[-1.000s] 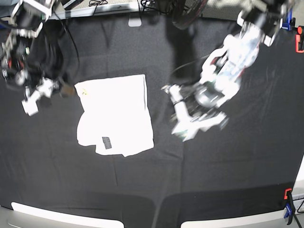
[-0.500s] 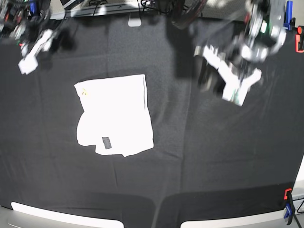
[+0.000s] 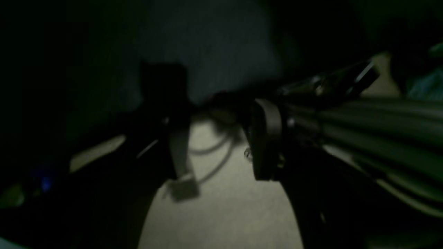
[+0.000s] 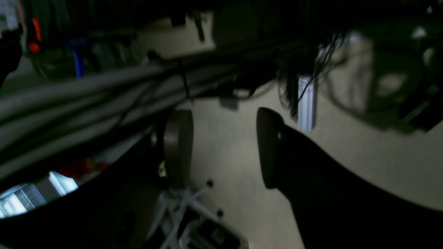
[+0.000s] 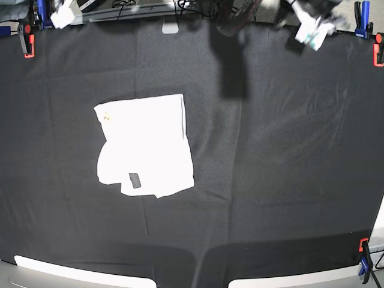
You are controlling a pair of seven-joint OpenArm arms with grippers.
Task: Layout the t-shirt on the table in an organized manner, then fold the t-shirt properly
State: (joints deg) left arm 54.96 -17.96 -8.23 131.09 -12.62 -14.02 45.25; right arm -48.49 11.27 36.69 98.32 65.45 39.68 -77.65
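T-shirt (image 5: 146,146), one only, lies folded into a compact white block on the table (image 5: 282,174), left of centre in the base view, flat on the black cloth and touching nothing else. A small dark label (image 5: 135,179) shows near its lower edge and a tiny yellow mark near its upper left corner; the print is not visible. No containers in view. Two arms, both up at the far edge of the table, well apart from the shirt: left gripper (image 5: 314,30) at the top right of the base view, right gripper (image 5: 62,13) at the top left, both mostly cut off by the frame. Left wrist view is very dark, but the left gripper (image 3: 221,152) shows two fingers spread wide with pale floor and a cable between them, nothing held. Right wrist view shows the right gripper (image 4: 225,148) likewise wide apart, two dark pads, empty, over pale floor with cables and a metal stand behind. Clamps at the table edges: four on the far corners and one at the near right corner.
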